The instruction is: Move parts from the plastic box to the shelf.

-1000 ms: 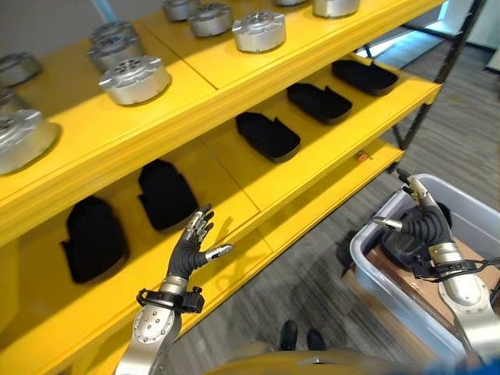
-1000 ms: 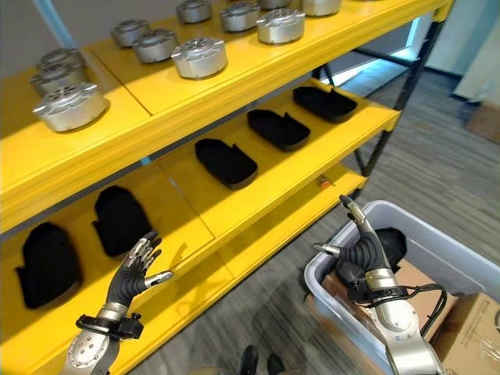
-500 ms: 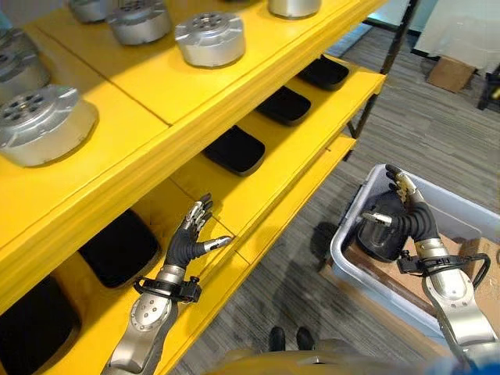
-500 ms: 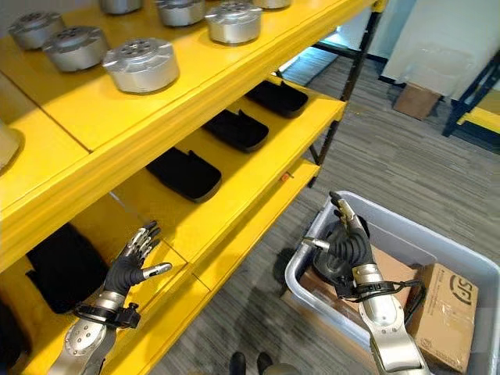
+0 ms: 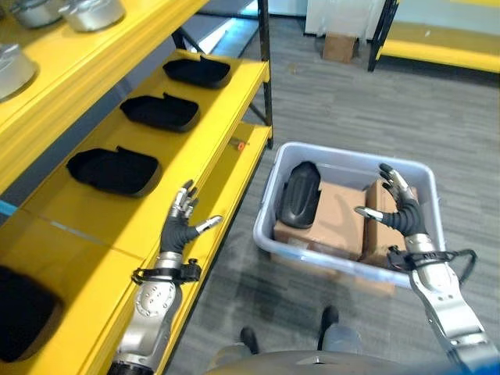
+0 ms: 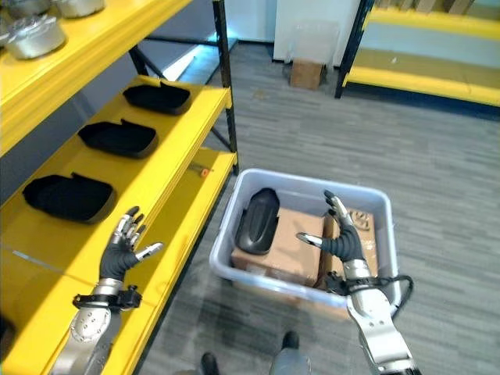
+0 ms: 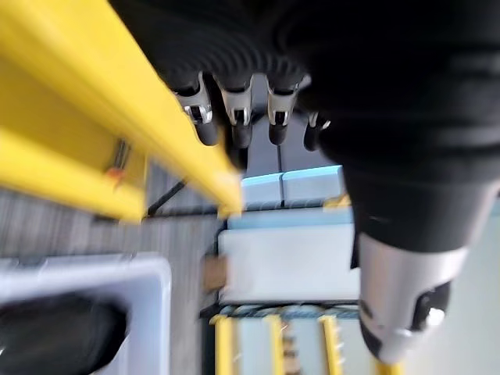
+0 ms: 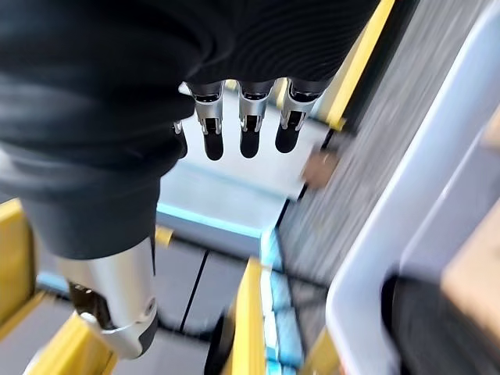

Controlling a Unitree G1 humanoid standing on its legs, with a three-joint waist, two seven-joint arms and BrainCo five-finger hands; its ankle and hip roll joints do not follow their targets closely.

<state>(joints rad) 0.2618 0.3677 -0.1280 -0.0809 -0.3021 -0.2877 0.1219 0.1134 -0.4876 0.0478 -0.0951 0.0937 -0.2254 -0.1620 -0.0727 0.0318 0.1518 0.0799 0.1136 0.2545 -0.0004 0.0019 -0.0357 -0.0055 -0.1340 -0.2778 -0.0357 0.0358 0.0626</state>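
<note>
A grey plastic box (image 5: pixel 350 160) stands on the floor to the right of the yellow shelf (image 5: pixel 205 183). Inside it a black moulded part (image 5: pixel 299 194) leans at the left end beside cardboard boxes (image 5: pixel 334 219). My right hand (image 5: pixel 398 212) hovers open over the box's right end, to the right of the black part and holding nothing. My left hand (image 5: pixel 181 224) is raised open above the front edge of the shelf's middle board, empty. Black parts (image 5: pixel 112 169) lie in a row on that board.
Silver metal discs (image 5: pixel 91 11) sit on the top shelf board. A second yellow rack (image 5: pixel 437 43) and a small cardboard box (image 5: pixel 338 47) stand at the far side of the grey floor. A black upright post (image 5: pixel 266 70) marks the shelf's end.
The camera has swung right, so the shelf slid left and the whole box came into view. My right hand has moved away from the black part to the box's right end.
</note>
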